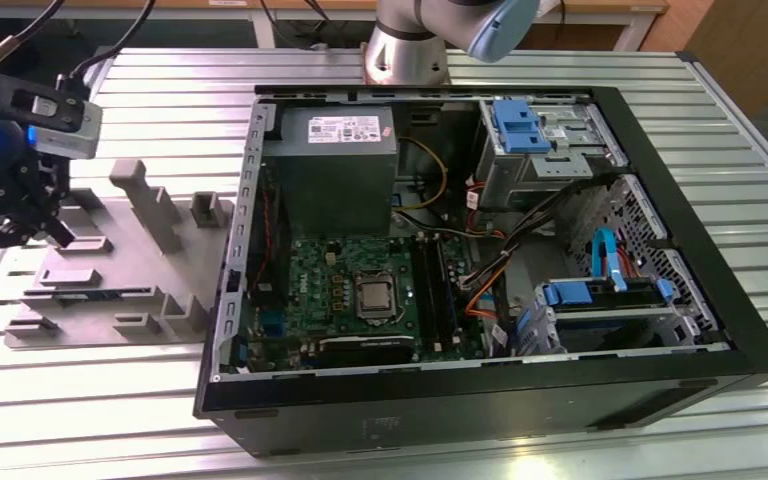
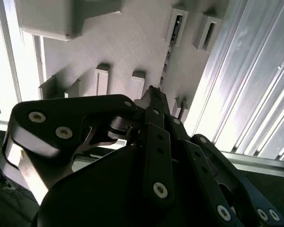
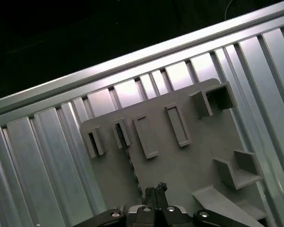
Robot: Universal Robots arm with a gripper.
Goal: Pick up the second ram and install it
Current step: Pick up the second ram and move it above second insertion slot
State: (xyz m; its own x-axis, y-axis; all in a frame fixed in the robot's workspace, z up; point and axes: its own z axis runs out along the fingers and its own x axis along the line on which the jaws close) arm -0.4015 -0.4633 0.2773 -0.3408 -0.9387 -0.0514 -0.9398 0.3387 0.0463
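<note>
Big picture: the open PC case [image 1: 744,330] lies on its side on the slatted tabletop [image 1: 491,70], so the motherboard [image 1: 344,265] faces up for top-down work. At the exterior view's left sits the grey fixture plate [image 1: 104,250]. The second ram [image 1: 91,294] stands on edge in its slotted blocks, I'd guess so the top edge is easy to pinch. The pincer [image 1: 53,235] hangs just above it, fingertips pressed together, holding nothing as far as I can tell.

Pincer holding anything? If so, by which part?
Nothing visibly held. The second ram lies in the grey fixture, with the pincer above its end.
</note>
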